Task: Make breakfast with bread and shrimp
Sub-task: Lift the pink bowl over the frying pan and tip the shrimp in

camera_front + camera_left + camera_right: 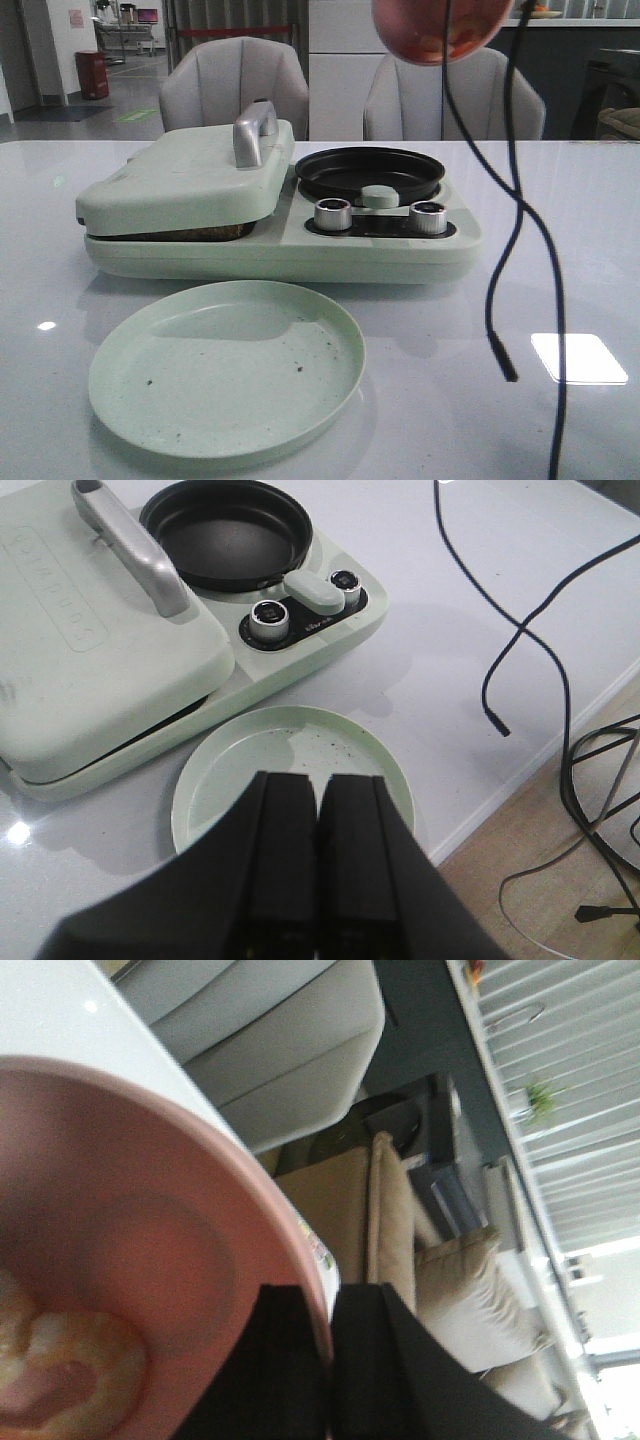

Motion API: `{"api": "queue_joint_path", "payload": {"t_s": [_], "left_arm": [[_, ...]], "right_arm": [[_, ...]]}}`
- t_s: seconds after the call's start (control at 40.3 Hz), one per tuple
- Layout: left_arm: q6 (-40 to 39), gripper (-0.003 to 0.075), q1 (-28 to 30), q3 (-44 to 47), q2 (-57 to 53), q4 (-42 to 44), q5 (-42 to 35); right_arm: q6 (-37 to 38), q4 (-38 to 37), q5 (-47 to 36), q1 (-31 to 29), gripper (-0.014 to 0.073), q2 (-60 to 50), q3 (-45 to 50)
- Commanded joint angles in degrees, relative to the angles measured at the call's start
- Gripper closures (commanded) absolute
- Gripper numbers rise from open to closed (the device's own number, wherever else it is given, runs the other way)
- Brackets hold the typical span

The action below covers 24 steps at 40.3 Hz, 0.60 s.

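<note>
While the right hand [330, 1360] pinches a pink bowl [150, 1240] holding shrimp [60, 1360], left hand [318, 880] pressed together, no legible writing

The front view looks low and level across the white table [560, 230], close to the green plate [226, 367]. The left wrist view looks down on that plate [290, 770]. The right wrist view, pressed against a pink bowl [150, 1250], seemingly faces sideways.

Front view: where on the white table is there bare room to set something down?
Bare tabletop lies left of the round pale green plate and between that plate and the dangling black cable. The empty black round pan is free too. It is tight between the plate and the pale green breakfast maker.
</note>
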Motion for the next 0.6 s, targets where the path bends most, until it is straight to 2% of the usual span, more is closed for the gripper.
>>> {"api": "queue_joint_path", "payload": {"t_s": [0.0, 0.099, 0.571], "left_arm": [[0.0, 0.0621, -0.4, -1.5, -0.3, -2.3, -2.9], [0.0, 0.0621, -0.4, -1.5, -0.3, -2.3, -2.9], [0.0, 0.0621, -0.4, -1.5, -0.3, -2.3, -2.9]], "right_arm": [[4.0, -15.6, 0.2, 1.9, 0.055, -0.9, -2.8], [6.2, -24.9, 2.7, 3.1, 0.055, 1.5, -3.1], [6.4, -24.9, 5.4, 3.3, 0.055, 6.4, -3.7]]}}
